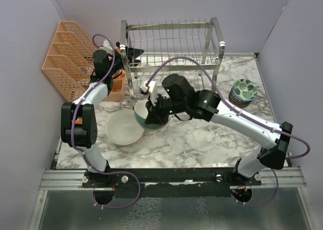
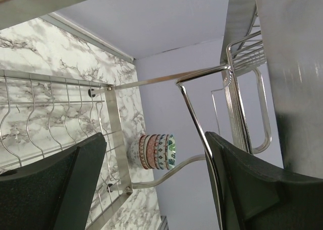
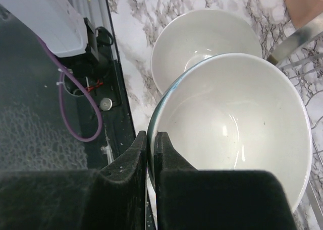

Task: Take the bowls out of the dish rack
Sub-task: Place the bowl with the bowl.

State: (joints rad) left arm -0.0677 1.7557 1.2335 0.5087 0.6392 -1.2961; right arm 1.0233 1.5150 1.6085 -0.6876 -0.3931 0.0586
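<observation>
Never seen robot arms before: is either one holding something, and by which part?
The right gripper is pinching the teal bowl by its rim. The left gripper is open by the dish rack, holding nothing.

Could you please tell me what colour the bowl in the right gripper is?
The bowl is teal outside and white inside; the top external view shows it best.

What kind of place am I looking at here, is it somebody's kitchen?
More likely a lab test booth dressed as a kitchen counter. Its plain pale walls box in a marble-patterned tabletop, two black-and-white robot arms are bolted at its near edge, and a silver wire dish rack stands at the back.
</observation>
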